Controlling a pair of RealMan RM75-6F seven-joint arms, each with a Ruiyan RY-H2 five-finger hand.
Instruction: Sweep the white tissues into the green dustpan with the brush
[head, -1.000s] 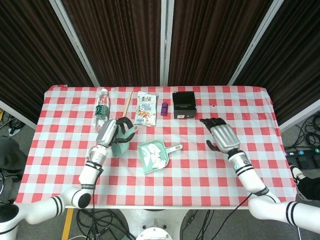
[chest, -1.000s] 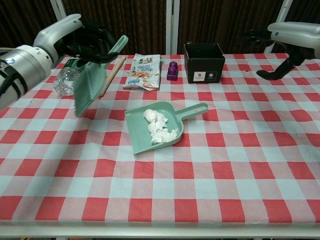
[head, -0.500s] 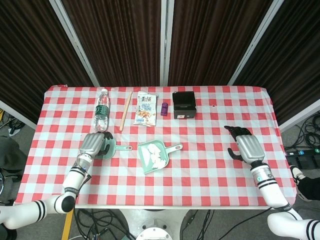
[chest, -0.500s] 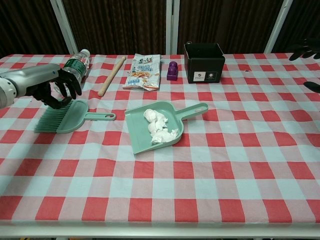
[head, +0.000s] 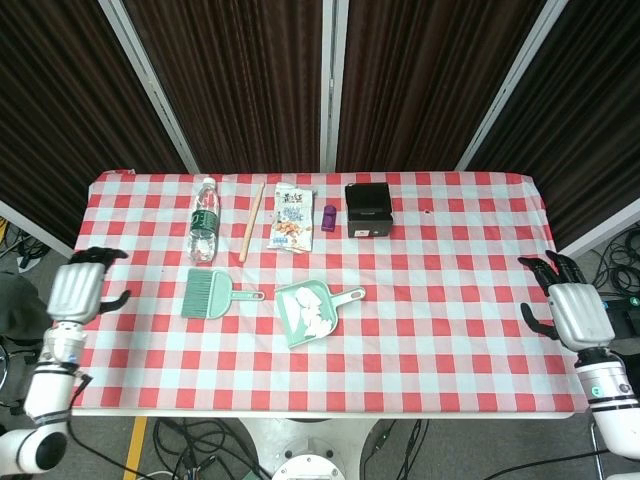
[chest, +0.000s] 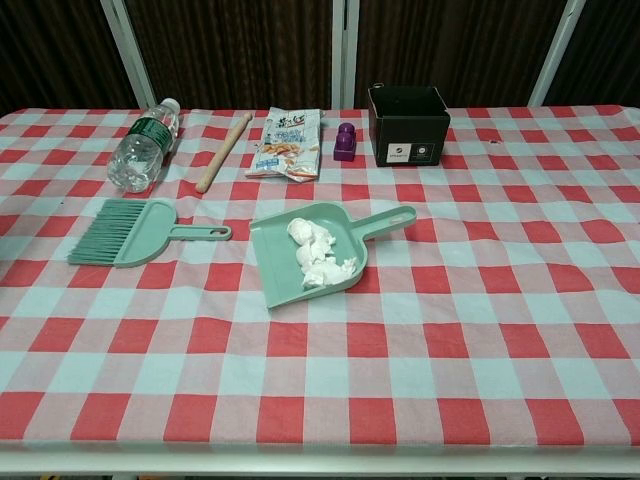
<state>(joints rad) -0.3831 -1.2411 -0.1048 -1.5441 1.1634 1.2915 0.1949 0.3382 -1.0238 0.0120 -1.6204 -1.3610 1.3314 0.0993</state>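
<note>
A: Judging by how they sit, the crumpled white tissues (chest: 318, 256) are feather-light and soft; they lie inside the green plastic dustpan (chest: 282, 274) on the checked bench (chest: 480, 330).

B: And the green plastic brush (chest: 135, 229)?

A: It lies flat, left of the dustpan, held by nothing. It looks stiff and light; its slim handle is the place to grip.

B: The hands?

A: The left hand (head: 76, 292) and right hand (head: 578, 312) hover off the bench's ends, fingers apart, empty.

Both hands outside the chest view, right arm (head: 612, 405) cut off by the head view's edge, snack bag (chest: 289, 131) print too small to read, box (chest: 406, 124) interior hidden
</note>
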